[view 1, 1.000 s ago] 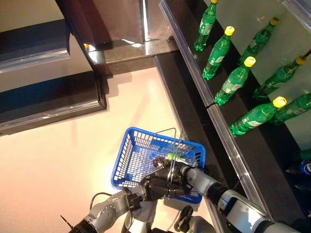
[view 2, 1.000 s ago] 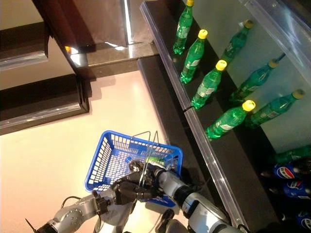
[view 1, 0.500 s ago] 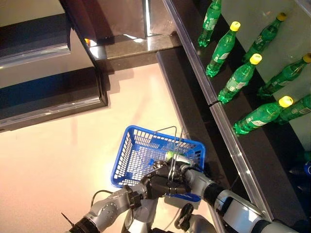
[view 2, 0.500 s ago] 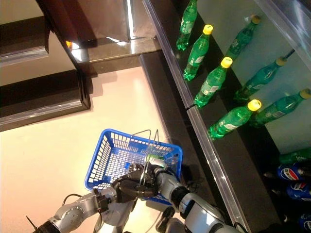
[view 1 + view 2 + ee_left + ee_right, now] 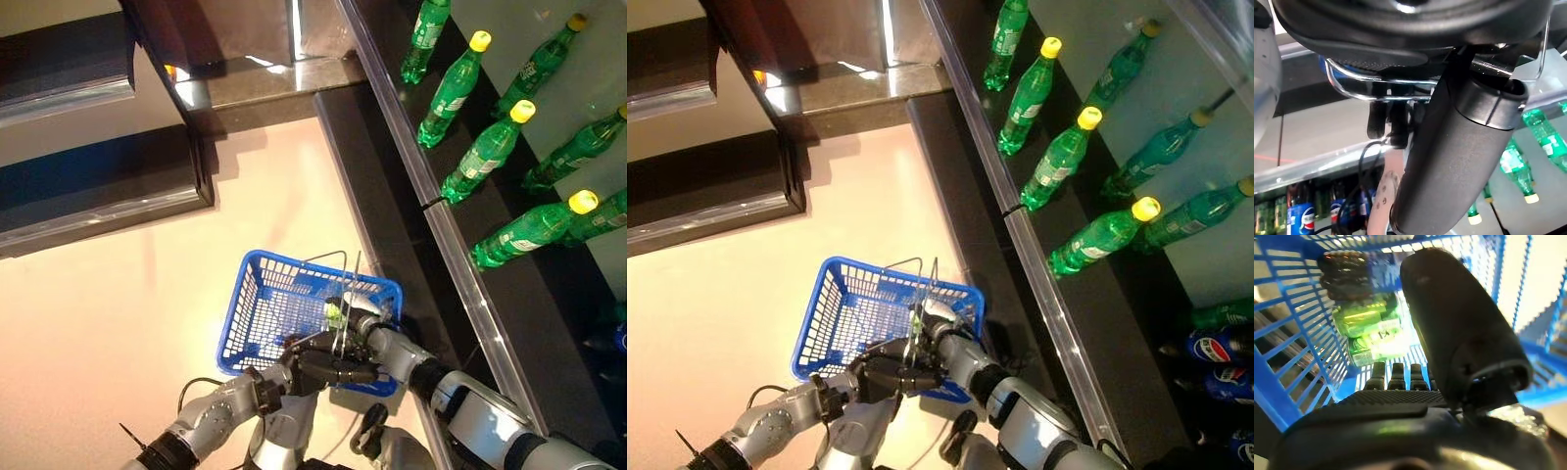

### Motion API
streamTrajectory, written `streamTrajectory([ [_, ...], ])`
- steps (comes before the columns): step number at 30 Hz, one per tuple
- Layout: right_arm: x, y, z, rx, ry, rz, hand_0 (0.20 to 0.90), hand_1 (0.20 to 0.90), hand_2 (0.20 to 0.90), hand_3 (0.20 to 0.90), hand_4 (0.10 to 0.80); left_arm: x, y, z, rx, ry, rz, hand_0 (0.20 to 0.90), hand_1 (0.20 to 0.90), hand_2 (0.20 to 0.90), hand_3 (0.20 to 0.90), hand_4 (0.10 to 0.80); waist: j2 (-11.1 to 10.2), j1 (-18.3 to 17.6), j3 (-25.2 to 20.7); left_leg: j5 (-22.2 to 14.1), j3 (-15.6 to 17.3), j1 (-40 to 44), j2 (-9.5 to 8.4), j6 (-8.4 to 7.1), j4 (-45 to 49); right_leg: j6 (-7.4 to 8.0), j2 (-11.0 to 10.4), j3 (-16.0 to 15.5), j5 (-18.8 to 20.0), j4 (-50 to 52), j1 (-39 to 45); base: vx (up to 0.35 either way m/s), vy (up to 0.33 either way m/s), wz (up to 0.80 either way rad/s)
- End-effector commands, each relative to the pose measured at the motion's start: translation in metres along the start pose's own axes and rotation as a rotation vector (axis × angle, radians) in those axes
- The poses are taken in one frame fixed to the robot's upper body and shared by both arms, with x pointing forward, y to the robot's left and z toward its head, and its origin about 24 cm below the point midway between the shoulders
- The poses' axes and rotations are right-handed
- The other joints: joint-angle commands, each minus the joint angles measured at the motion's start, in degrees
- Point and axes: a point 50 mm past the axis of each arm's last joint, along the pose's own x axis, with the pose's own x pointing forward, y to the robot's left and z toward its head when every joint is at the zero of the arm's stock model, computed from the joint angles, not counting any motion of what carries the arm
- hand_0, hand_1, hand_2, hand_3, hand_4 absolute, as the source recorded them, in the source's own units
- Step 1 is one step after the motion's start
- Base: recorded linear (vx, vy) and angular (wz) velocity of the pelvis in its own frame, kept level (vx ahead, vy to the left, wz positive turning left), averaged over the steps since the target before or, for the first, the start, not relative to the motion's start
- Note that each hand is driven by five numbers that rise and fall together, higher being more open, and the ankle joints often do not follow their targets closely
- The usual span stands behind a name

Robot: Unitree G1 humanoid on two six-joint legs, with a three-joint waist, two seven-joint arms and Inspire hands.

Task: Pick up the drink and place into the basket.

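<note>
- Blue plastic lattice forms the basket (image 5: 257,318), a rectangular tub with open-grid walls and a solid rim, hanging over a pale, smooth floor (image 5: 118,304).
- Two thin metal wire handles (image 5: 340,294) rise from the basket's rim; the left hand (image 5: 318,367) is curled round them at the basket's near edge, and its wrist view shows the bright wire loop caught under the dark fingers (image 5: 1391,125).
- Inside the basket, the right hand (image 5: 364,328) reaches in from the shelf side towards the drink (image 5: 1374,330), a clear green plastic bottle with a glossy label, lying on its side low against the grid wall.
- In its own wrist view the right hand's fingers (image 5: 1339,274) lie short of the bottle while the thick dark thumb stands in the foreground, so the grasp is not closed on the drink.
- From the head views only a small pale-green patch of the drink shows (image 5: 336,311), just beside the handles.
- To the robot's right runs a dark shelf (image 5: 460,284) with a shiny metal front edge close to the basket's right side; green bottles with yellow caps (image 5: 487,153) stand spaced in a row on it.
- Open floor lies to the basket's left and beyond it, up to a dark glossy counter base (image 5: 108,196).
</note>
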Motion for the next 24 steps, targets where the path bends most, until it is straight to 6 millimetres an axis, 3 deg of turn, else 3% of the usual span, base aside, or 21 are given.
streamTrajectory([
  [1, -0.004, -0.035, 0.064, 0.112, -0.265, -0.157, 0.900, 0.900, 0.900, 0.900, 0.800, 0.016, -0.122, 0.048, 0.026, -0.334, -0.670, 0.300, 0.300, 0.300, 0.200, 0.100, -0.8, -1.3, -3.7, -2.7, -1.9, -1.3, 4.56, -2.85, 6.9, 4.14, -5.5, 4.3, 17.3, -8.1, -1.1, 0.016, 0.031, -0.04],
  [5, -0.018, -0.035, 0.061, 0.143, -0.305, -0.196, 0.900, 0.900, 0.900, 0.900, 0.800, 0.008, -0.109, 0.053, 0.032, -0.432, -0.568, 0.300, 0.300, 0.300, 0.200, 0.100, -1.5, -2.6, -5.2, -2.4, -0.5, 1.1, 5.63, -3.08, 5.1, 4.19, -5.1, 4.8, 16.8, -8.5, 0.0, 0.031, 0.047, -0.09],
  [8, -0.039, -0.028, 0.038, 0.155, -0.320, -0.190, 0.900, 0.900, 0.900, 0.900, 0.800, -0.007, -0.088, 0.059, 0.042, -0.557, -0.422, 0.300, 0.300, 0.300, 0.200, 0.100, -2.3, -4.4, -7.8, -1.8, 1.5, 4.4, 6.78, -3.16, 2.1, 4.33, -4.6, 5.7, 16.1, -9.5, 1.6, 0.054, 0.052, -0.22],
  [17, -0.071, -0.017, -0.012, 0.129, -0.264, -0.137, 0.900, 0.900, 0.900, 0.900, 0.800, -0.034, -0.053, 0.061, 0.040, -0.723, -0.219, 0.300, 0.300, 0.300, 0.200, 0.100, -2.1, -6.7, -12.9, -0.6, 4.1, 10.3, 8.40, -3.82, -3.7, 3.55, -4.0, 6.8, 14.7, -10.9, 4.3, 0.027, 0.052, -0.17],
  [24, -0.087, -0.026, -0.012, 0.133, -0.346, -0.155, 0.900, 0.900, 0.900, 0.900, 0.800, -0.040, -0.041, 0.059, 0.012, -0.796, -0.150, 0.300, 0.300, 0.300, 0.200, 0.100, -1.3, -8.5, -15.5, 0.3, 5.5, 13.6, 8.95, -4.42, -7.6, 2.59, -3.4, 7.5, 13.9, -12.0, 5.6, -0.021, 0.060, -0.09],
])
